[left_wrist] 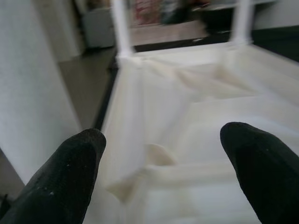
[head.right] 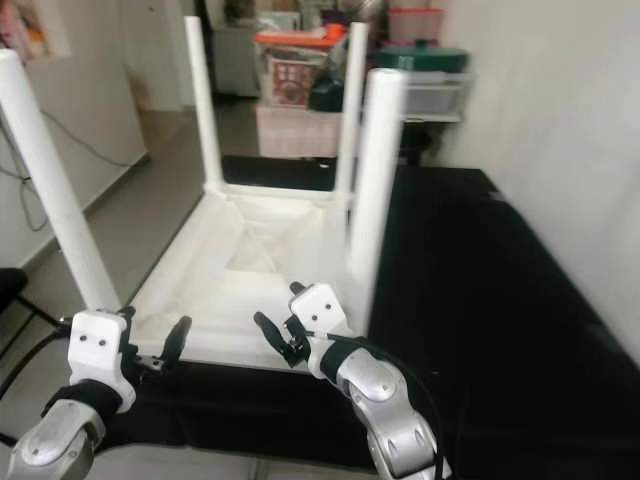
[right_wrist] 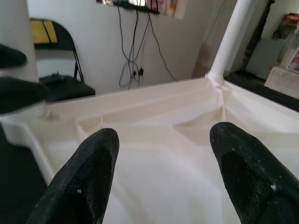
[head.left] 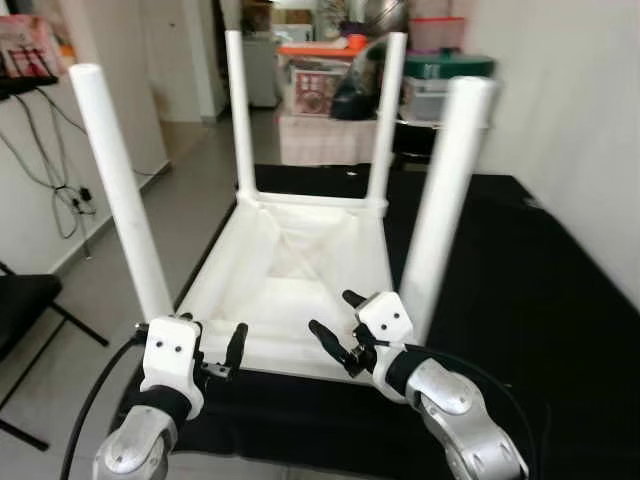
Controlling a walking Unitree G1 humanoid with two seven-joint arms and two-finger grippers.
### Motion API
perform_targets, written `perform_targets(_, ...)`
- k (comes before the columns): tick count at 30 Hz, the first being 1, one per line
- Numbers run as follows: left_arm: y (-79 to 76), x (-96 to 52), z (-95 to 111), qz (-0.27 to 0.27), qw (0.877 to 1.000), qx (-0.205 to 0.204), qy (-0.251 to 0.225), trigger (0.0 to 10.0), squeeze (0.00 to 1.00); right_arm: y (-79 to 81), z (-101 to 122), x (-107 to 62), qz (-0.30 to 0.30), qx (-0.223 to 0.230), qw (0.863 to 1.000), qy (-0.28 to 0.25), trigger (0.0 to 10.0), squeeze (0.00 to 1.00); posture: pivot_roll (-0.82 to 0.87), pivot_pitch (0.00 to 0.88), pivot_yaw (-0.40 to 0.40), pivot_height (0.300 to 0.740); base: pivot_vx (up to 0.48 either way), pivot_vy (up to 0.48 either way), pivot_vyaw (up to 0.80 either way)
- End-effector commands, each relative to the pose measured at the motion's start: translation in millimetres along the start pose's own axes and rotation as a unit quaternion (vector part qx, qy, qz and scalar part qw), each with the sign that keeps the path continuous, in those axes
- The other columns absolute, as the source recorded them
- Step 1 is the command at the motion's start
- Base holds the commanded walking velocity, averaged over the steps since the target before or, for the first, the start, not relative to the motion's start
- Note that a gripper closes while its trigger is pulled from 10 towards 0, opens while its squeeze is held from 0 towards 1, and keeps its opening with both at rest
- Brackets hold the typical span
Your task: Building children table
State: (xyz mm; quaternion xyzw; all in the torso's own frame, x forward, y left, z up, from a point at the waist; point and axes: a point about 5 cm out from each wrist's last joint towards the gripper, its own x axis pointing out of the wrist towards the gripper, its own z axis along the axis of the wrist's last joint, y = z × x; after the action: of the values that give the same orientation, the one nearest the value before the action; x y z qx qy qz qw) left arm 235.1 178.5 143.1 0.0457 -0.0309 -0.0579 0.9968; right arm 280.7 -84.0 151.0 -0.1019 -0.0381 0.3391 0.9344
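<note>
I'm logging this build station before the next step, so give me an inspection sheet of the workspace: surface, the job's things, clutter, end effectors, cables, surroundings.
Surface: black cloth covers the work surface.
Job's things: white children's table lies upside down on the cloth, four white legs standing up from its corners.
Clutter: nothing seen on the cloth besides the table.
End effectors: left end effector open at the table's near edge beside the near-left leg; right end effector open over the near edge, by the near-right leg. Neither holds anything.
Cables: black cable runs along the left arm; wires hang on the left wall.
Surroundings: black folding chair at left, stacked storage boxes behind, white wall at right.
</note>
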Motion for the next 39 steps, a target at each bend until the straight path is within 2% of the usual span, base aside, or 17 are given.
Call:
perform_targets(1, -8.8, 3.0, 6, -0.033, 0.999, 0.004, -0.013, 10.0, 0.00, -4.7, -3, -6.5, 0.001, 0.000, 1.000, 0.001, 10.0, 0.00, -0.02, 0.010, -0.034, 0.740, 0.000, 0.000, 0.00)
perform_targets(7, -16.3, -2.0, 13, -0.032, 0.999, 0.030, -0.018, 10.0, 0.00, 1.5, 3, -13.1, 0.062, -0.012, 0.998, -0.018, 10.0, 0.00, -0.01, 0.017, -0.024, 0.740, 0.000, 0.000, 0.00)
perform_targets(12, -23.2, -9.3, 11, -0.041, 0.999, 0.026, -0.008, 10.0, 0.00, 1.9, 7, -15.3, 0.074, -0.016, 0.997, -0.020, 10.0, 0.00, -0.01, 0.019, -0.024, 0.740, 0.000, 0.000, 0.00)
perform_targets(14, -31.1, -20.9, 9, -0.058, 0.998, 0.023, 0.008, 10.0, 0.00, 1.2, 10, -18.0, 0.088, -0.028, 0.996, -0.020, 10.0, 0.00, -0.01, 0.023, -0.022, 0.740, 0.000, 0.000, 0.00)
perform_targets(15, -31.1, -20.9, 9, -0.058, 0.998, 0.023, 0.008, 10.0, 0.00, 1.2, 10, -18.0, 0.088, -0.028, 0.996, -0.020, 10.0, 0.00, -0.01, 0.023, -0.022, 0.740, 0.000, 0.000, 0.00)
perform_targets(17, -31.4, -31.9, 6, -0.055, 0.997, 0.039, 0.034, 10.0, 0.00, -0.2, 11, -19.1, 0.089, -0.034, 0.995, -0.018, 10.0, 0.00, -0.01, 0.024, -0.019, 0.740, 0.000, 0.000, 0.00)
perform_targets(19, -31.4, -31.9, 6, -0.055, 0.997, 0.039, 0.034, 10.0, 0.00, -0.2, 11, -19.1, 0.089, -0.034, 0.995, -0.018, 10.0, 0.00, -0.01, 0.024, -0.019, 0.740, 0.000, 0.000, 0.00)
perform_targets(20, -30.6, -39.2, 4, -0.044, 0.997, 0.043, 0.049, 10.0, 0.00, -1.5, 11, -18.9, 0.084, -0.037, 0.996, -0.017, 10.0, 0.00, -0.01, 0.026, -0.017, 0.740, 0.000, 0.000, 0.00)
perform_targets(21, -30.6, -39.2, 4, -0.044, 0.997, 0.043, 0.049, 10.0, 0.00, -1.5, 11, -18.9, 0.084, -0.037, 0.996, -0.017, 10.0, 0.00, -0.01, 0.026, -0.017, 0.740, 0.000, 0.000, 0.00)
perform_targets(23, -29.3, -59.6, -3, -0.016, 0.996, 0.026, 0.084, 10.0, 0.00, -5.4, 10, -18.0, 0.071, -0.044, 0.996, -0.012, 10.0, 0.00, 0.00, 0.032, -0.015, 0.740, 0.000, 0.000, 0.00)
perform_targets(24, -29.3, -59.6, -3, -0.016, 0.996, 0.026, 0.084, 10.0, 0.00, -5.4, 10, -18.0, 0.071, -0.044, 0.996, -0.012, 10.0, 0.00, 0.00, 0.032, -0.015, 0.740, 0.000, 0.000, 0.00)
perform_targets(25, -26.2, -76.2, -5, 0.009, 0.995, 0.018, 0.098, 10.0, 0.00, -8.8, 9, -17.7, 0.064, -0.048, 0.997, -0.008, 10.0, 0.00, 0.01, 0.036, -0.018, 0.740, 0.000, 0.000, 0.00)
perform_targets(26, -22.7, -82.7, -5, 0.024, 0.995, 0.022, 0.098, 10.0, 0.00, -10.0, 9, -17.9, 0.063, -0.048, 0.997, -0.007, 10.0, 0.00, 0.02, 0.036, -0.018, 0.740, 0.000, 0.000, 0.00)
perform_targets(32, -19.1, -87.4, -6, 0.040, 0.994, 0.021, 0.101, 10.0, 0.00, -10.9, 8, -17.9, 0.063, -0.050, 0.997, -0.005, 10.0, 0.00, 0.02, 0.037, -0.018, 0.740, 0.000, 0.000, 0.00)
perform_targets(34, -6.5, -92.4, -11, 0.084, 0.991, 0.023, 0.102, 10.0, 0.00, -13.3, 7, -18.5, 0.061, -0.052, 0.997, -0.001, 10.0, 0.00, 0.01, 0.039, -0.026, 0.740, 0.000, 0.000, 0.00)
perform_targets(36, 11.8, -87.5, -8, 0.130, 0.989, 0.023, 0.072, 10.0, 0.00, -17.9, 8, -19.8, 0.056, -0.055, 0.997, 0.002, 10.0, 0.00, 0.01, 0.038, -0.028, 0.740, 0.000, 0.000, 0.00)
perform_targets(39, 13.9, -87.2, -6, 0.135, 0.988, 0.023, 0.068, 10.0, 0.00, -18.9, 8, -19.9, 0.055, -0.055, 0.997, 0.003, 10.0, 0.00, 0.01, 0.039, -0.032, 0.740, 0.000, 0.000, 0.00)
